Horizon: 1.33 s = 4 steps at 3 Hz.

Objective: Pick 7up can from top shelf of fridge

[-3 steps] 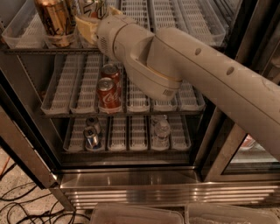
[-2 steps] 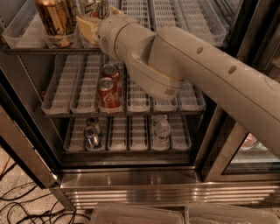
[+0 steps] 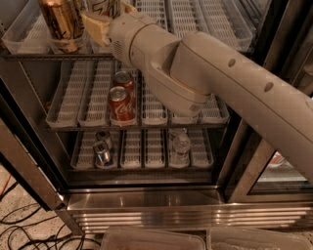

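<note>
Whitish-silver body with dark lettering is all that shows of the 7up can (image 3: 103, 5). The upper border of the view cuts it off, so its top and the full logo cannot be seen. It stands upright at the front left of the top shelf (image 3: 188, 19) of the fridge (image 3: 146, 207), just beside a gold-bronze can (image 3: 61, 22) on its left (left as the view shows it).

The gripper (image 3: 105, 15) is at this same place. One tan finger (image 3: 95, 28) lies against the lower left side of the can and the other shows at its right side, so the fingers are closed upon the can. The thick pale arm (image 3: 220, 83) comes in from the lower right and crosses in front of the middle shelf (image 3: 68, 105).

For room, the gold-bronze can is near the left finger with only a narrow gap between them. To the right of the gripper only the white slotted lanes of the top shelf show. The front rim of this shelf runs directly under the gripper.

On the middle shelf two red cola cans (image 3: 121, 105) stand one behind the other. The lowest shelf holds small cans (image 3: 102, 152) and a clear bottle (image 3: 181, 144). Dark cables (image 3: 19, 227) lie on the floor at the left.
</note>
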### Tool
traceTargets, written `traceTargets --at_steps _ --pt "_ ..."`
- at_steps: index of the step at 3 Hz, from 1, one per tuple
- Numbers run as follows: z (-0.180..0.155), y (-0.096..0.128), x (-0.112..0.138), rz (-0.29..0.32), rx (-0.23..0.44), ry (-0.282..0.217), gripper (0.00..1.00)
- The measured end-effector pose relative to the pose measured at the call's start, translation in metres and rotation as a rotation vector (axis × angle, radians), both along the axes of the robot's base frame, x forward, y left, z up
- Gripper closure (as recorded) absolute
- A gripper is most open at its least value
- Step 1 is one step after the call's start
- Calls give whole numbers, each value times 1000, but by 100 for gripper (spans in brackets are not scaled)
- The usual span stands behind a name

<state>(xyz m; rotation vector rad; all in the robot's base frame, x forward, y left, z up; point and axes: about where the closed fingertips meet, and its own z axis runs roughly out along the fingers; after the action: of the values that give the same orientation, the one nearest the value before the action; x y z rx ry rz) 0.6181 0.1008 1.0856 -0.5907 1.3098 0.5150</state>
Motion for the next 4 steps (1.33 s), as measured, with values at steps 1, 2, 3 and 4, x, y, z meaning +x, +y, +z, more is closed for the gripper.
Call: traceTargets --at_steps 1,2,3,4 --pt "10 3 -10 20 6 -45 100" --pt "17 7 -20 35 4 -80 100" --pt "22 11 -31 55 2 -106 100" --pt "23 14 -43 72 -1 -113 100"
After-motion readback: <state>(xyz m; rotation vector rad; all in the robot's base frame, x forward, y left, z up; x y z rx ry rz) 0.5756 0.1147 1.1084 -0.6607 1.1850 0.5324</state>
